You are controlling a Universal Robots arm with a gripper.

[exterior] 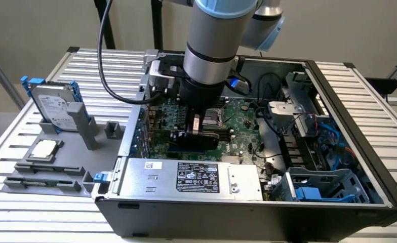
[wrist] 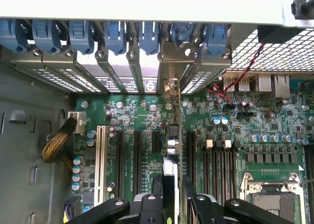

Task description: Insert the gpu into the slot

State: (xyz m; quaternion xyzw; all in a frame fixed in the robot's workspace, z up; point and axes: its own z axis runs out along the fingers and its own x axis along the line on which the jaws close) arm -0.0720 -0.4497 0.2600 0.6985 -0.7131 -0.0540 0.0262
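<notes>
Arm reaches down into the open dark-grey metal computer case [exterior: 252,223], which lies on the ribbed aluminium tabletop [exterior: 367,106]. The end effector [exterior: 197,132] is clamped on the flat black rectangular gpu [exterior: 210,139]. In the wrist view its two black fingers [wrist: 147,207] sit against either face of the card, which is seen edge-on. The gpu hangs over the green circuit board [exterior: 246,124], just above the long narrow bright-blue plastic slot [exterior: 185,150] and near the silver labelled power-supply box [exterior: 185,177]. Cannot tell whether its lower edge already touches the slot. The slim metal bracket end [wrist: 169,87] faces the rear-panel openings under the row of blue plastic clips [wrist: 115,35]. Judgement: the step in hand is final alignment and seating. To do it well, hold the card upright and parallel to the slot, with the contact edge centred along the slot's length. Line the bracket up with its rear opening before any load goes on. Press straight down and evenly, with no twist. The parallel black slots [wrist: 137,150] lie just beside, so a small sideways error could land the card on the wrong connector or on the board itself
</notes>
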